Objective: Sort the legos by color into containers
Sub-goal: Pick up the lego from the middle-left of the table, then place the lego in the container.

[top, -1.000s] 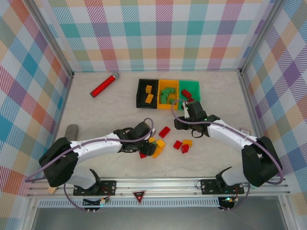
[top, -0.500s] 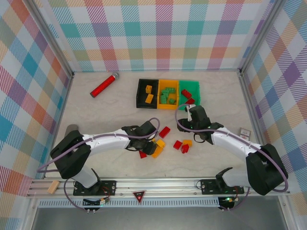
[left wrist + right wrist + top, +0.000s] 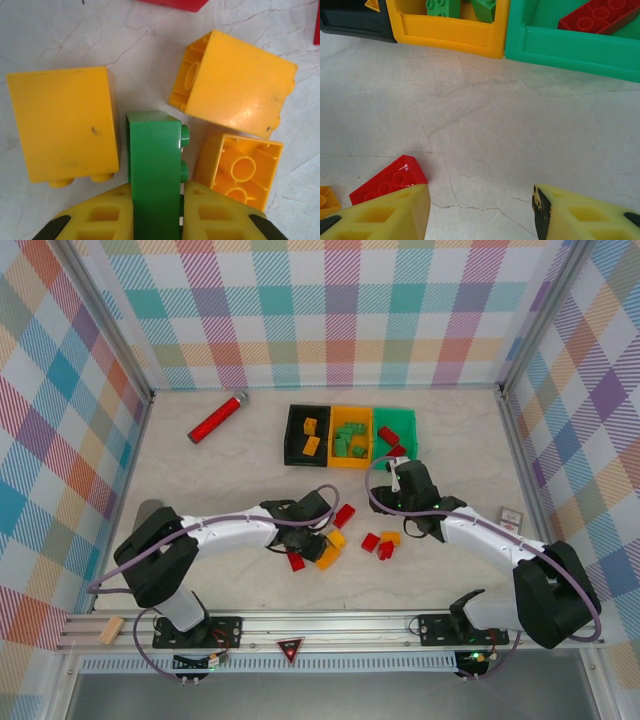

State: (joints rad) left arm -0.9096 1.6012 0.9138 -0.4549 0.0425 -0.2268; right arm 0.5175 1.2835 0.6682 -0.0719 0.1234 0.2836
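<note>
We see the containers [image 3: 352,409] joined in a row: the black bin [image 3: 290,440] holds two yellow-orange bricks [image 3: 311,445], the orange-yellow bin [image 3: 350,463] green bricks [image 3: 350,440], the green bin [image 3: 397,413] red bricks [image 3: 388,434]. Near the containers, loose legos [image 3: 378,544] lie scattered, a red brick [image 3: 344,516] closest to them. A green brick [image 3: 155,165] stands on edge, studs sideways, pinched in the left gripper [image 3: 156,220] among three orange bricks [image 3: 62,125]

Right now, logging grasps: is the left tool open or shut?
Shut on the green brick: the left tool's yellow fingers press both its sides.
</note>
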